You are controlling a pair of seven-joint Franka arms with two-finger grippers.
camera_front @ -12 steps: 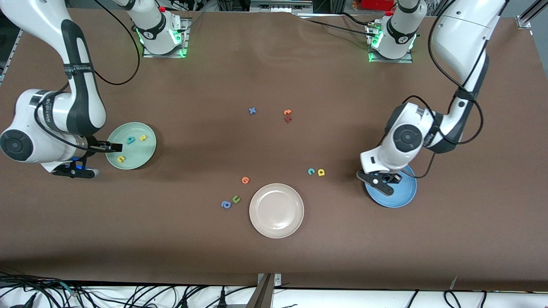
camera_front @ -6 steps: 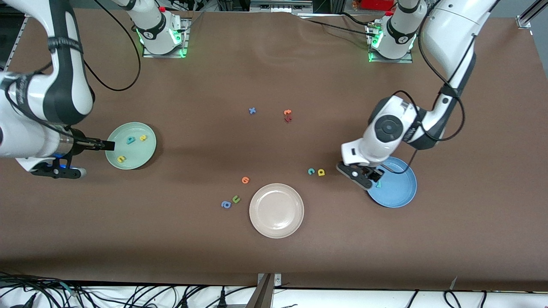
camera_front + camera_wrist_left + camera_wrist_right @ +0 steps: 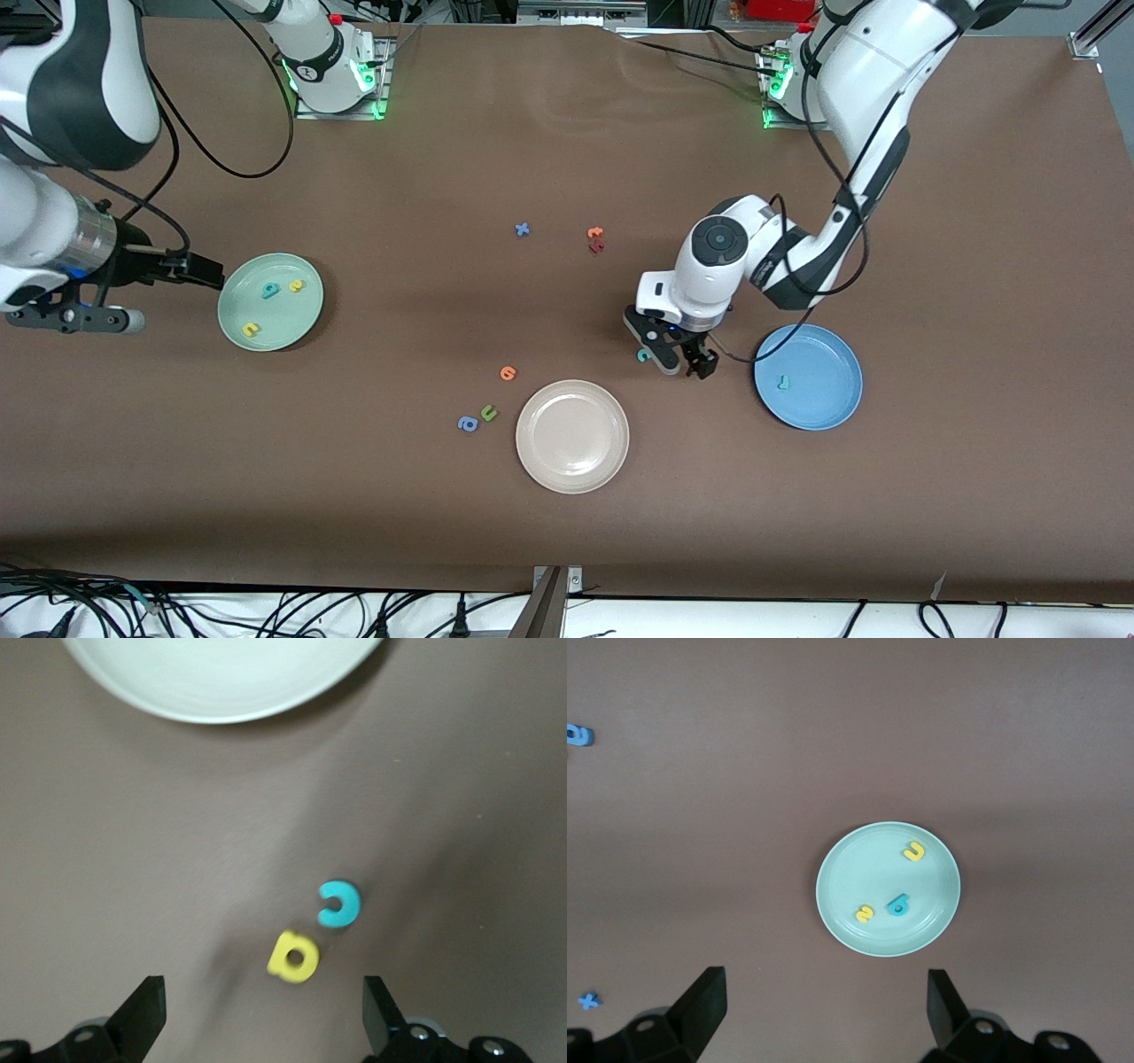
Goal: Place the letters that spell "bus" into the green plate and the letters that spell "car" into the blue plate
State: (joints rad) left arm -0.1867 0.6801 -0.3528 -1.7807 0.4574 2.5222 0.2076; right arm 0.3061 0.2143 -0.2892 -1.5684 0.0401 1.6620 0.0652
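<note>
Left end effector [image 3: 680,361] (released, empty) hangs over teal c [image 3: 339,904], yellow a [image 3: 293,957].

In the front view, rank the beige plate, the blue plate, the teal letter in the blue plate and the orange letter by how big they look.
1. beige plate, though it looks only slightly bigger than the blue plate, maybe from nearness.
2. blue plate.
3. orange letter and teal letter: too alike to rank.

No printed text, labels or brands can be read; only loose foam letters lie on the table.
</note>
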